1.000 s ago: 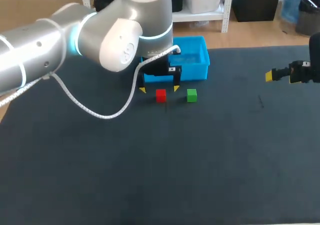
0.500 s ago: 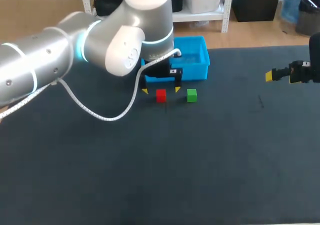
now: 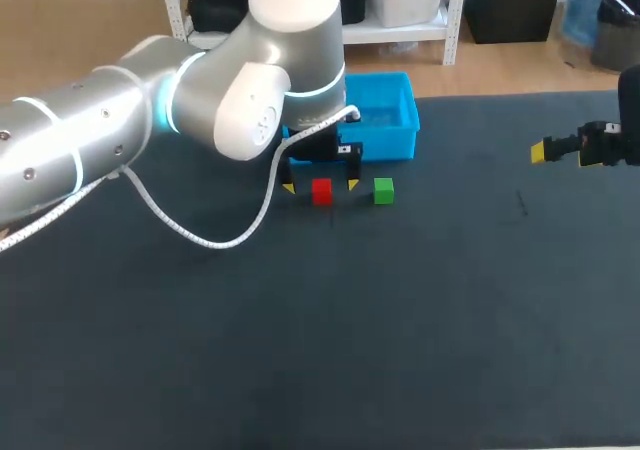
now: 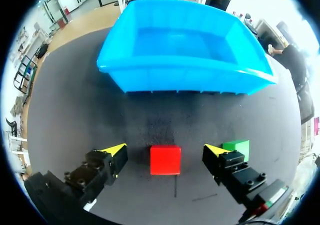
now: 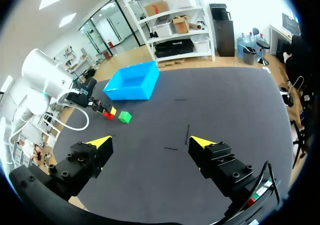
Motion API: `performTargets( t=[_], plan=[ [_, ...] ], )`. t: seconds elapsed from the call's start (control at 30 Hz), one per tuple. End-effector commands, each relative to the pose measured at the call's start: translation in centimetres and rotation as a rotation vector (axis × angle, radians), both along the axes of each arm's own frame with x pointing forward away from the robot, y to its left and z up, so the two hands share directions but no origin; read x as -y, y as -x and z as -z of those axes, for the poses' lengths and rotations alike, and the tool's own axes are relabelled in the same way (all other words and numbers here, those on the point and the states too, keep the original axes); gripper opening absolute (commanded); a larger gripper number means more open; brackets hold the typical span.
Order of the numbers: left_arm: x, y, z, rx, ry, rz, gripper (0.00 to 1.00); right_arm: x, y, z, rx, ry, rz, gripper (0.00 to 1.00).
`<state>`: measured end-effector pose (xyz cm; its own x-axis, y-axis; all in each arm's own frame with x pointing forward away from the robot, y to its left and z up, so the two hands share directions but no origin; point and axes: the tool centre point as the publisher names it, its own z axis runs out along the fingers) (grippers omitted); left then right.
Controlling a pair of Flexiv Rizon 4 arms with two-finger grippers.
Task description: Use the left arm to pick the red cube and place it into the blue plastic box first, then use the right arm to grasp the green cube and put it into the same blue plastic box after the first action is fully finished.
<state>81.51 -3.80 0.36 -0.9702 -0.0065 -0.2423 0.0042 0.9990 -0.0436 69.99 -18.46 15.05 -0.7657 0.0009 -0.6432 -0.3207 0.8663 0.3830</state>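
The red cube (image 3: 321,191) (image 4: 165,160) rests on the dark mat just in front of the blue plastic box (image 3: 398,125) (image 4: 185,50). My left gripper (image 3: 320,185) (image 4: 165,153) is open and low over it, one yellow tip on each side of the cube, neither touching. Next to the red cube lies the green cube (image 3: 384,190) (image 4: 238,148), just outside one left finger. The box looks empty. Far off at the table's right side my right gripper (image 3: 540,152) (image 5: 150,143) hangs open with nothing in it; from there the cubes (image 5: 124,117) look small.
The left arm's white cable (image 3: 200,232) loops down over the mat to the left of the cubes. Wide bare mat (image 3: 400,320) spreads across the front and right of the table.
The left gripper has sunk a little toward the mat around the red cube, and the arm's elbow has shifted. The right arm and both cubes have stayed put.
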Motion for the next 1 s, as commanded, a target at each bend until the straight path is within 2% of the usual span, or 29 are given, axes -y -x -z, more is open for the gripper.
performTargets(
  t=[0.03, 0.47, 0.53, 0.57, 0.6, 0.67, 0.73, 0.77, 0.8, 1.0],
  plan=[
    [0.3, -0.5, 0.3, -0.003, -0.006, -0.002, 1.00, 0.0, 0.0, 0.0, 0.000, 0.000, -0.001, 1.00],
    [0.1, -0.7, 0.6, 0.018, -0.016, 0.004, 1.00, 0.0, 0.0, 0.0, 0.000, 0.000, -0.001, 1.00],
    [0.1, -0.7, 0.7, 0.019, -0.019, 0.003, 0.88, 0.0, 0.0, 0.0, 0.000, 0.000, -0.001, 1.00],
    [0.0, -0.7, 0.8, 0.020, -0.020, 0.002, 0.86, 0.0, 0.0, 0.0, 0.000, 0.000, -0.001, 1.00],
    [0.0, -0.7, 0.9, 0.020, -0.022, 0.001, 0.75, 0.0, 0.0, 0.0, 0.000, 0.000, -0.001, 1.00],
    [-0.1, -0.6, 1.1, 0.018, -0.024, 0.000, 0.42, 0.0, 0.0, 0.0, 0.000, 0.000, -0.001, 1.00],
    [-0.1, -0.6, 1.2, 0.018, -0.025, 0.000, 0.22, 0.0, 0.0, 0.0, 0.000, 0.000, -0.001, 1.00],
    [-0.1, -0.6, 1.2, 0.018, -0.024, 0.000, 0.06, 0.0, 0.0, 0.0, 0.000, 0.000, -0.001, 1.00],
    [0.0, -0.5, 1.2, 0.018, -0.024, 0.000, 0.00, 0.0, 0.0, 0.0, 0.000, 0.000, -0.001, 1.00],
    [0.0, -0.4, 1.4, 0.021, -0.026, 0.003, 0.00, 0.0, 0.0, 0.0, 0.000, 0.000, -0.001, 1.00]
  ],
)
